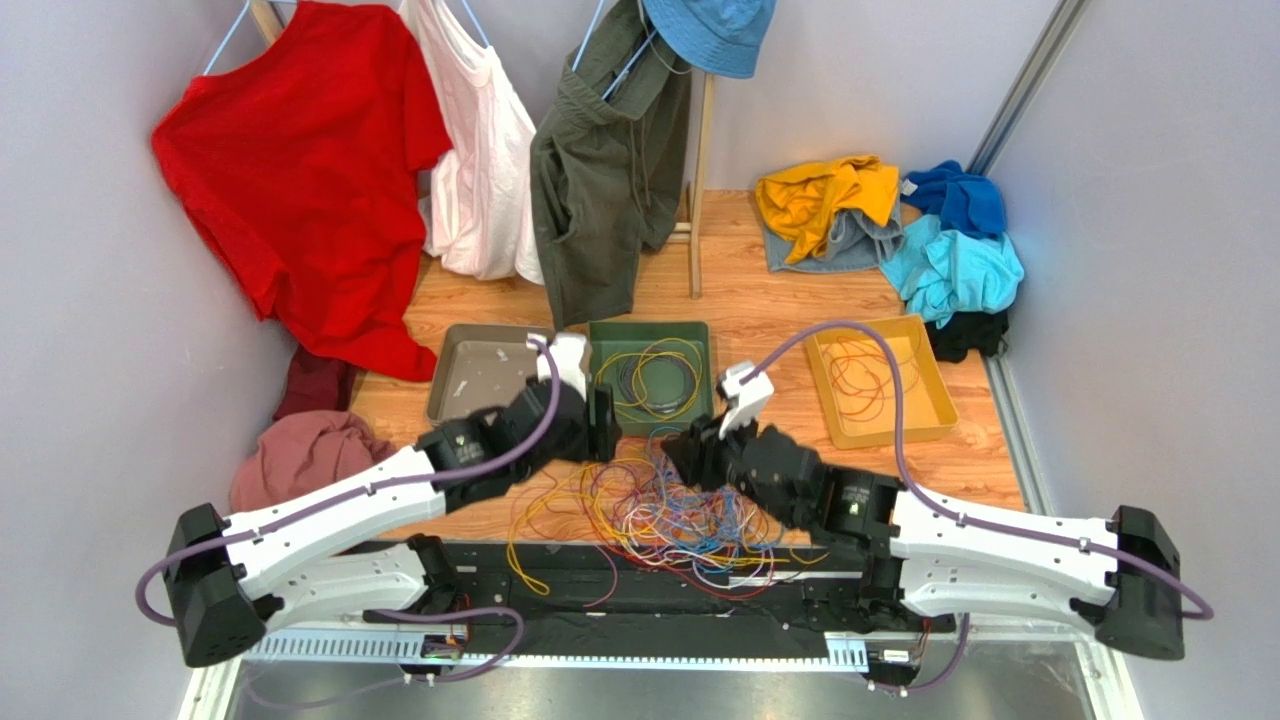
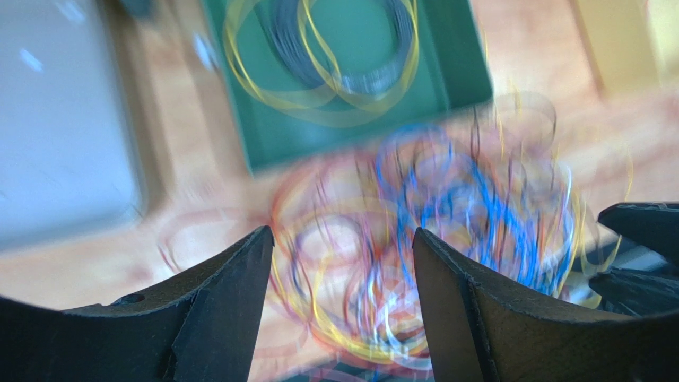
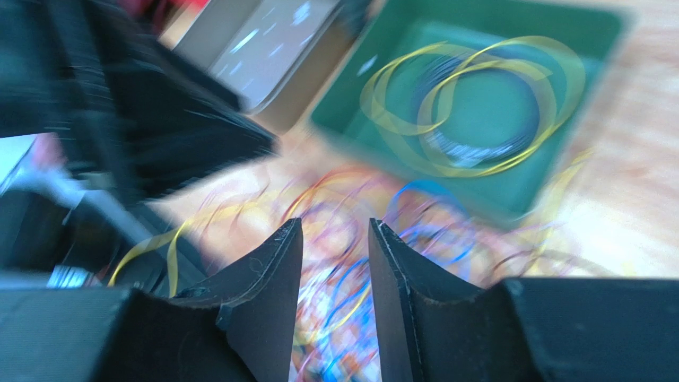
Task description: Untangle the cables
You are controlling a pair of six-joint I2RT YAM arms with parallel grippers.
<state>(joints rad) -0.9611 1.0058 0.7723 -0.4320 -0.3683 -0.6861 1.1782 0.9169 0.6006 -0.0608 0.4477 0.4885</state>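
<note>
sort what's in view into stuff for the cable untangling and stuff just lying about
For the job: cable tangle, left gripper, right gripper, green tray and yellow tray, each holding coils, probably the grey tray.

Lying about: red shirt, white top, olive garment, blue hat, clothes pile, pink cloth.

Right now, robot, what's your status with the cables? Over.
Left jaws open, right jaws narrower, both empty, close together. Cables tangled in one pile below. Green tray just beyond.
</note>
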